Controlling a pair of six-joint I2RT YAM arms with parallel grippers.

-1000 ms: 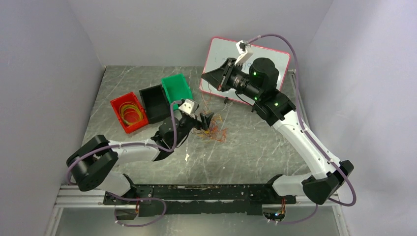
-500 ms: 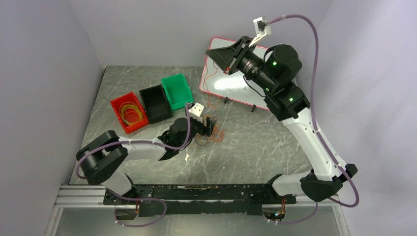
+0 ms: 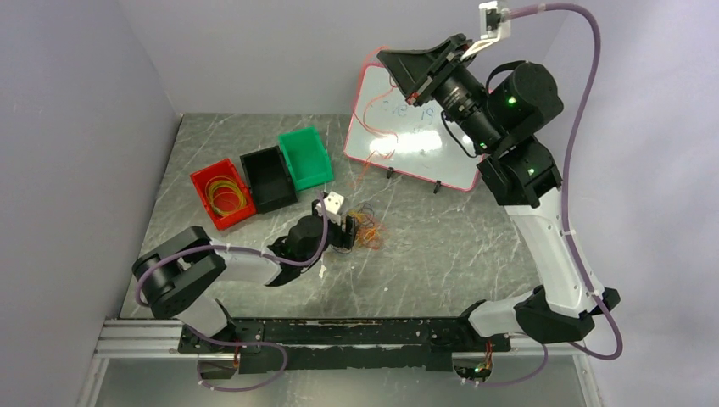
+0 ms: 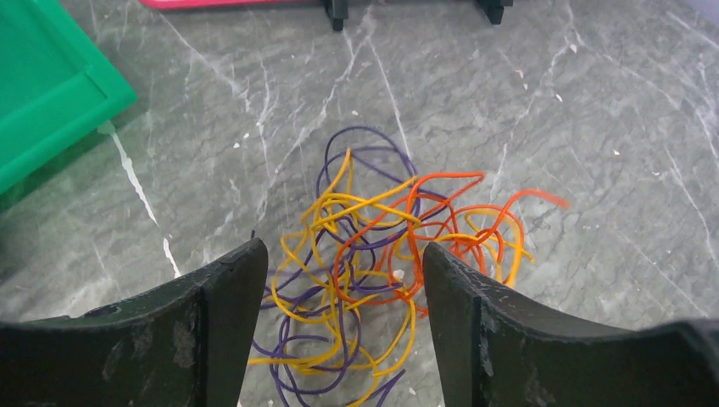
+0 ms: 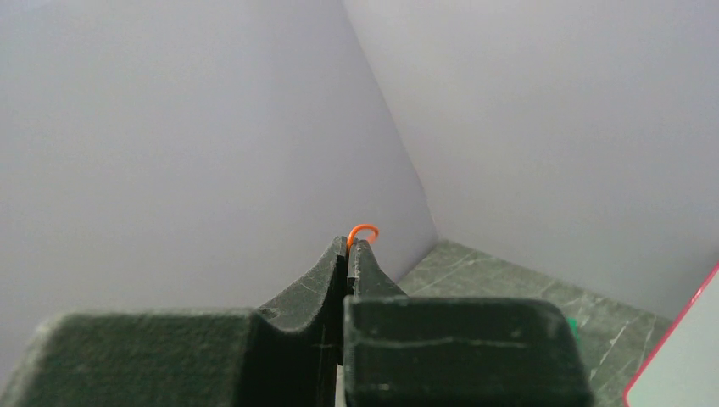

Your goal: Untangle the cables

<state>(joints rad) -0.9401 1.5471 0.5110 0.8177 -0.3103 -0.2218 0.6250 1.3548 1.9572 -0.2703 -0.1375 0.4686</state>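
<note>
**While right hauls one orange strand up, left brackets the knot**

Far left: red bin (image 3: 200,188) with yellow loops (image 3: 225,193) in it, then black bin (image 3: 268,180) and green bin (image 3: 305,158), in a row, well clear of the work. Probably sort bins, one per colour, but that's my guess.

Next, left gripper (image 4: 343,254): low over the table (image 3: 441,254), jaws partly open, straddling the near half of the cables (image 4: 373,246). Nothing clamped. Strands lie between the jaws, not pinched. Reads as an anchor, there to hold the heap down so the pull doesn't drag the whole lot.

The heap sits mid-table, just in front of the whiteboard (image 3: 441,157). Yellow, orange and dark purple, all looped through each other. Its long axis runs across the left wrist view. Purple is mostly left and near, orange bunches right, and one orange end pokes out to the right.

Then right gripper (image 5: 348,246): high, above the whiteboard's top edge, jaws fully closed on the orange cable (image 5: 363,229), with a short loop sticking out past the tips. In the overhead view that cable drops from the tips across the whiteboard face towards the heap, long axis steep, top to bottom. Can't tell where it enters the knot. It looks wavy, so slack rather than taut. I'd say the height is there to draw its length out of the tangle.
</note>
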